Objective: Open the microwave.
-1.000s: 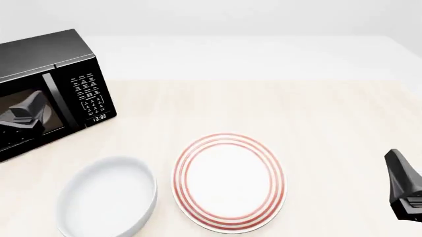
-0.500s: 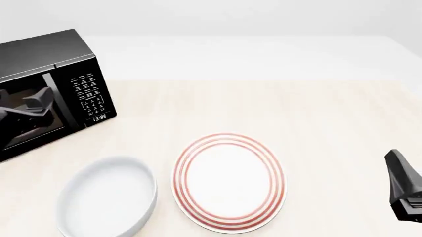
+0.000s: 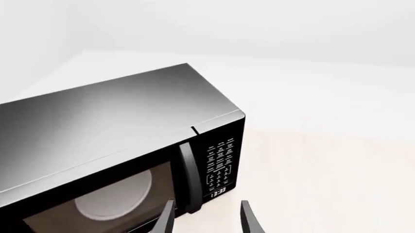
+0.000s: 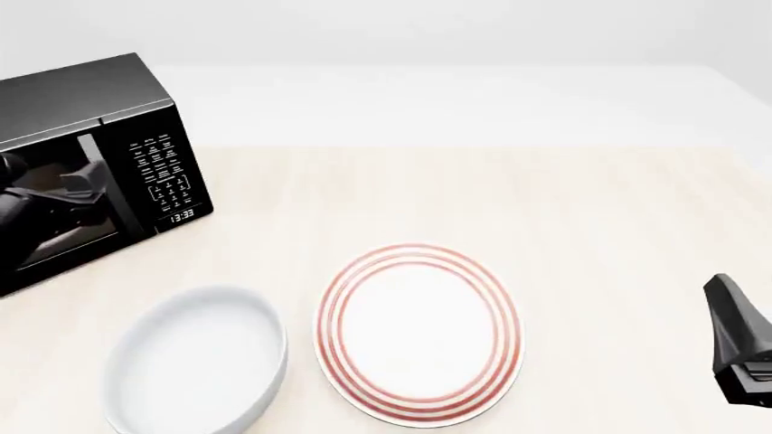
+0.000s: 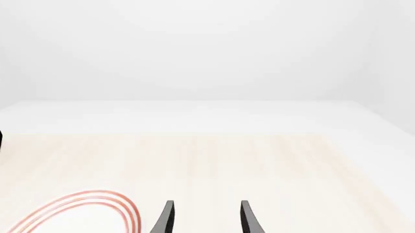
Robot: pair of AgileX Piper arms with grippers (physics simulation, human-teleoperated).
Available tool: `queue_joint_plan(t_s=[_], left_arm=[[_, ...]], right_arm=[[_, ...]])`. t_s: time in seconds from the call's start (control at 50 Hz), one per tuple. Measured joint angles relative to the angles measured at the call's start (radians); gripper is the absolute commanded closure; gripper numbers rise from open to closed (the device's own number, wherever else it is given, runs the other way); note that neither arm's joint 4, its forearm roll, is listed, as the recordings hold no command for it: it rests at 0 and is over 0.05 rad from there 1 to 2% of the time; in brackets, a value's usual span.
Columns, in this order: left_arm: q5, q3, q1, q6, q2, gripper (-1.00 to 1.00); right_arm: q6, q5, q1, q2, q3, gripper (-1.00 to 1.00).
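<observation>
The microwave point(image 3: 123, 141) has a brushed, metal-looking grey top with a soft sheen, and a glossy black front with a dark glass window. The table point(image 4: 579, 217) looks like pale, matt wood with fine grain. The plate point(image 4: 418, 333) and the bowl point(image 4: 197, 359) appear smooth, glazed ceramic.

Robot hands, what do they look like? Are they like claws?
A bit. The left gripper and the right gripper each have two thin, black, slightly curved fingers. From the front, the right arm's end is a dark, blocky, angular wedge. No cables or markings show.
</observation>
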Motion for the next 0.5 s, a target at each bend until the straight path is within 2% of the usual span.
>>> queue_joint_plan(t_s=[0.5], left_arm=[[-0.041, -0.043, 0.014, 0.002, 0.127, -1.00]], right_arm=[[0.000, 0.000, 0.000, 0.000, 0.000, -1.00]])
